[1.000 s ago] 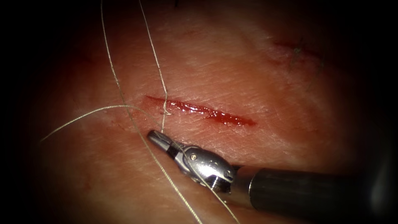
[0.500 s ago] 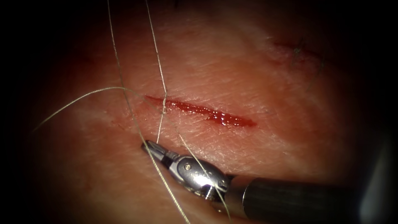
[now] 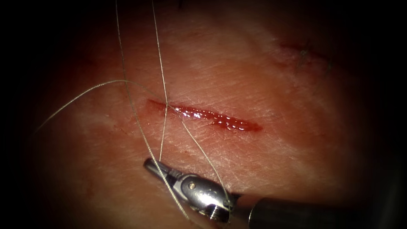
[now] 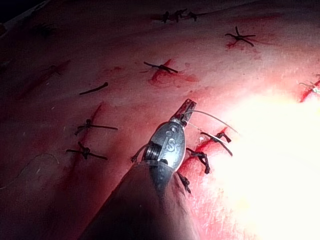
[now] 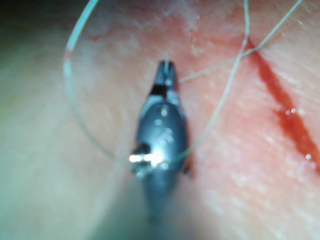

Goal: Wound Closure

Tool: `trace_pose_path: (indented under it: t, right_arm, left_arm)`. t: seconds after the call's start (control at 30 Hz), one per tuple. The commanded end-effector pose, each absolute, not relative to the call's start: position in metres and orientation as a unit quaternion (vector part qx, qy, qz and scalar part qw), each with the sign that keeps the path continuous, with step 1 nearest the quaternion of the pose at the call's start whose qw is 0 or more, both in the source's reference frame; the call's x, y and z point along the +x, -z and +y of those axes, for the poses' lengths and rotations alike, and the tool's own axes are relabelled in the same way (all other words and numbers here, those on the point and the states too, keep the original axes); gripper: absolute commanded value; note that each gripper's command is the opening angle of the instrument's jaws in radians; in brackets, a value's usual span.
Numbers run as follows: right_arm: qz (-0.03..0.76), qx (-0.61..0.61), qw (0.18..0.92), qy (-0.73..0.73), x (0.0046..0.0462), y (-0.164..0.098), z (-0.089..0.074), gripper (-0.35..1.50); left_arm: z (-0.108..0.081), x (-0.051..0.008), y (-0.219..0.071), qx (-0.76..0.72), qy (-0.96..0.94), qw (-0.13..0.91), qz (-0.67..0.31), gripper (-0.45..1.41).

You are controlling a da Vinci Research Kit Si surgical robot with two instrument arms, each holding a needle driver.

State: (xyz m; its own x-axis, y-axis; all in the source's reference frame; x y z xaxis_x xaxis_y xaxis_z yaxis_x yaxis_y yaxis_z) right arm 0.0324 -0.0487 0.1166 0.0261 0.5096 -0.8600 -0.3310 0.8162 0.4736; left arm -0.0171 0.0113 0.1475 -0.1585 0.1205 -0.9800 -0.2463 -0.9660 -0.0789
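- Right tool (image 3: 154, 164): jaws closed on thread (image 3: 162, 127), apparently near its free end.
- Thread runs far from the jaws to the cut (image 3: 203, 115)'s left end.
- Needle not located.

Your right tool (image 3: 154, 165) lay low with its shaft entering from the right, jaws closed on the thread (image 3: 163, 127), tips pointing up-left. Your left tool (image 4: 186, 107) reached forward, jaws closed on thread too.

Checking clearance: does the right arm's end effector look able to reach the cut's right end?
Probably yes: bare tissue lies between the end effector and the cut, though it is shut on thread that would drag.
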Motion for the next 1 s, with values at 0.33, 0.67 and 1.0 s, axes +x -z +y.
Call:
trace_pose_path:
  t: [0.33,0.67,1.0]
  right_arm:
    - [0.631,0.077,0.715,-0.290,0.0330,-0.1167,-0.0497,-0.35]
    - [0.630,0.081,0.717,-0.287,0.0329,-0.1170,-0.0502,-0.35]
    - [0.627,0.088,0.717,-0.293,0.0332,-0.1174,-0.0501,-0.35]
  left_arm:
    - [0.0125,-0.0178,-0.1484,-0.636,-0.760,0.121,0.054,-0.45]
    - [0.0132,-0.0182,-0.1487,-0.634,-0.761,0.123,0.056,-0.45]
    - [0.0112,-0.0183,-0.1489,-0.637,-0.760,0.119,0.059,-0.45]
